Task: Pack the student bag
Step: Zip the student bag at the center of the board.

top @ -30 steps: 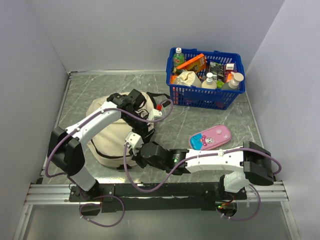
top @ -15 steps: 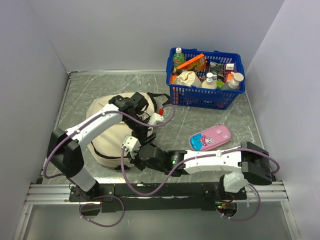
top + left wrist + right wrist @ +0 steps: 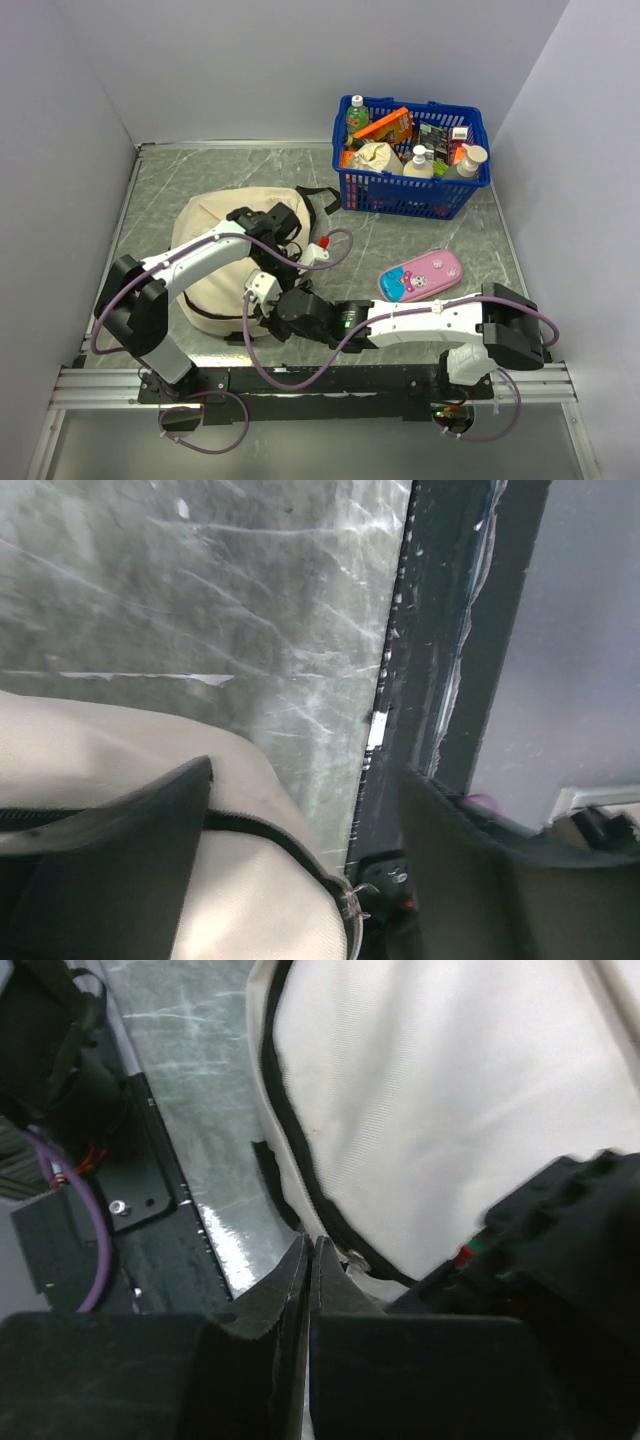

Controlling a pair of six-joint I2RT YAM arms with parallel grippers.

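**Marble table, bag at nine o'clock**

Grey marble table (image 3: 420, 240) carries the bag (image 3: 210, 225) at nine o'clock, slumped on its side. My left gripper (image 3: 308, 775) is spread wide at the bag's edge, with one finger over the cloth and the other clear of it. My right gripper (image 3: 308, 1245) is pressed together, tips at the black trim (image 3: 285, 1125). Whether they pinch it I cannot tell. Basket (image 3: 410, 195) sits at one o'clock and pink case (image 3: 421, 274) at four.

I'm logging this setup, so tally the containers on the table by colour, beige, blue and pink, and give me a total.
Beige: 1, the student bag
Blue: 1, the basket
Pink: 1, the pencil case
Total: 3
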